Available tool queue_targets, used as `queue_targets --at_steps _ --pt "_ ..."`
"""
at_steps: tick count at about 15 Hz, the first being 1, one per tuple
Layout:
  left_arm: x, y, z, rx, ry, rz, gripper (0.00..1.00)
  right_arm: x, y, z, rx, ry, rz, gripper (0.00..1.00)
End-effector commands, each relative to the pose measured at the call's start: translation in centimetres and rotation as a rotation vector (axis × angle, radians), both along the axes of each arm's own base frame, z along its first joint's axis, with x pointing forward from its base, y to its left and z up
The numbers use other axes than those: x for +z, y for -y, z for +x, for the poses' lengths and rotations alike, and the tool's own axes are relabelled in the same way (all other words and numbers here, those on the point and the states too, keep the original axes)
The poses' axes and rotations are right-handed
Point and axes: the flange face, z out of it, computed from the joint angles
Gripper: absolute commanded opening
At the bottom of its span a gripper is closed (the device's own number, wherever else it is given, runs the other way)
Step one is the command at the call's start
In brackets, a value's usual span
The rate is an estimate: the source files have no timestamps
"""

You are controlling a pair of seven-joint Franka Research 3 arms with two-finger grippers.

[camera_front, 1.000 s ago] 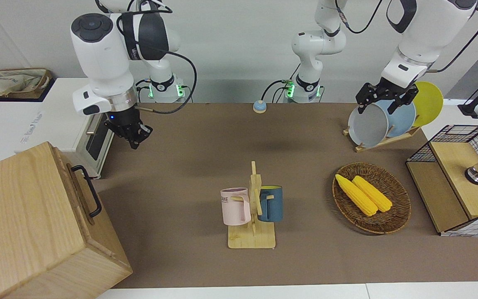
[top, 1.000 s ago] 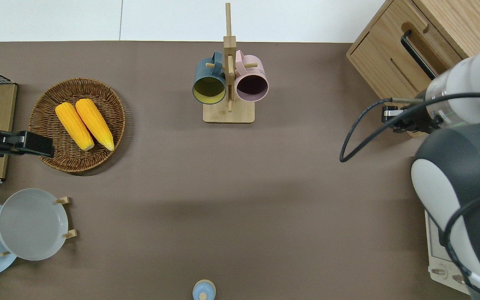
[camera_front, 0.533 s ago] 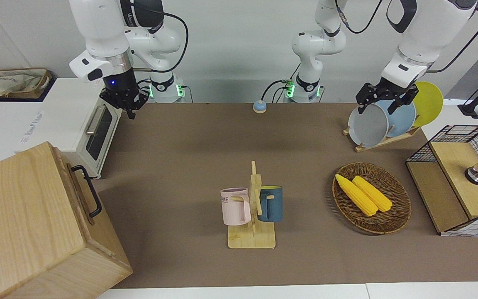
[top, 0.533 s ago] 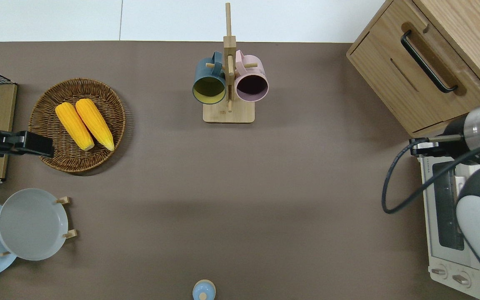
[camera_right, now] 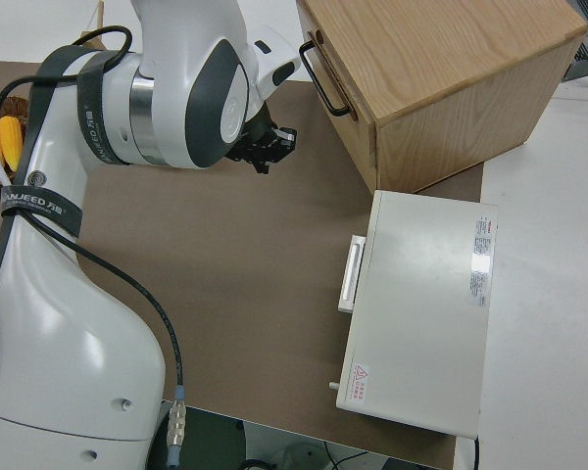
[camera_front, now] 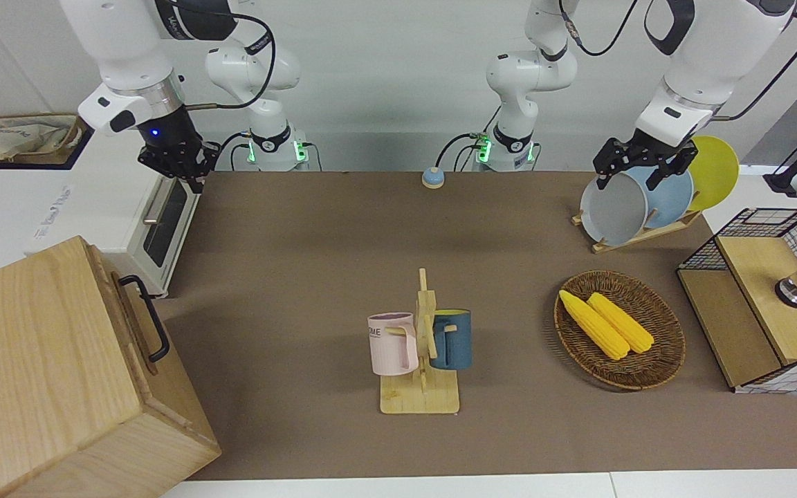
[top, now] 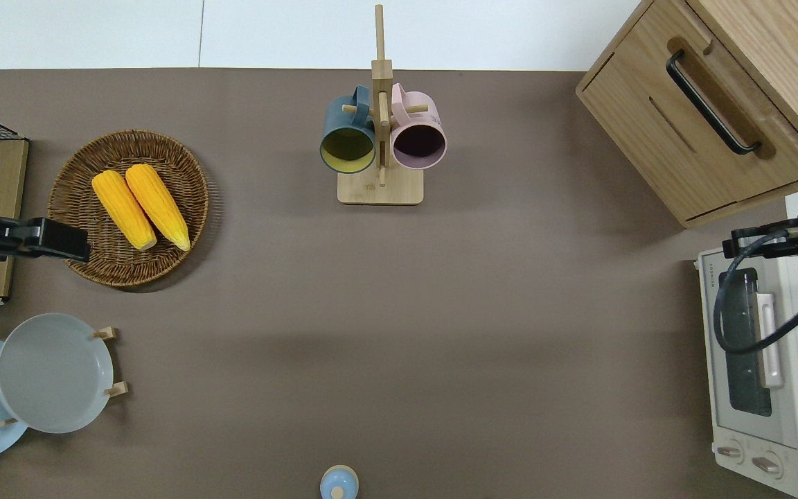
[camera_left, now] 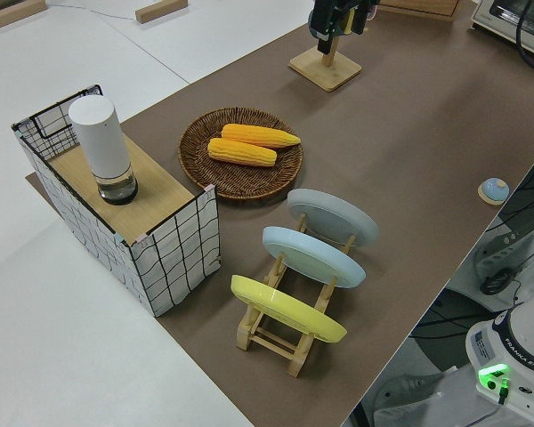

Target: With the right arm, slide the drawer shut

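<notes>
The drawer sits flush in the pale wooden cabinet, its black loop handle free. It also shows in the overhead view and the right side view. My right gripper, black with a blue wrist light, is up in the air with nothing in it, fingers together. It is apart from the drawer, over the end of the white toaster oven that lies toward the cabinet. It also shows in the right side view. The left arm is parked, its gripper open.
A mug rack with a pink and a blue mug stands mid-table. A wicker basket holds two corn cobs. A plate rack and a wire-mesh box stand at the left arm's end. A small blue knob lies near the robots.
My right gripper has pulled back from the drawer front, risen and moved toward the robots, to over the toaster oven. The drawer stays shut. The left arm has not moved.
</notes>
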Motion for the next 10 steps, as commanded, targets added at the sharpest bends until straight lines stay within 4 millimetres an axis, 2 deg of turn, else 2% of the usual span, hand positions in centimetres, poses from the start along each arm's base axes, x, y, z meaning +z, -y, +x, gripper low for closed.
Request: queue_targets --at_steps 1,5,10 --pt "0.6 0.2 -0.3 0.005 -0.003 0.019 0.99 0.4 0.6 1.9 0.012 0.016 0.025 0.981" --pt "0.5 0.2 -0.3 0.005 -0.004 0.019 0.99 1.2 0.8 2.1 0.007 0.032 0.005 0.983" --pt "0.6 0.2 -0.3 0.005 -0.003 0.019 0.99 0.2 0.5 3.1 0.023 0.019 -0.041 0.985"
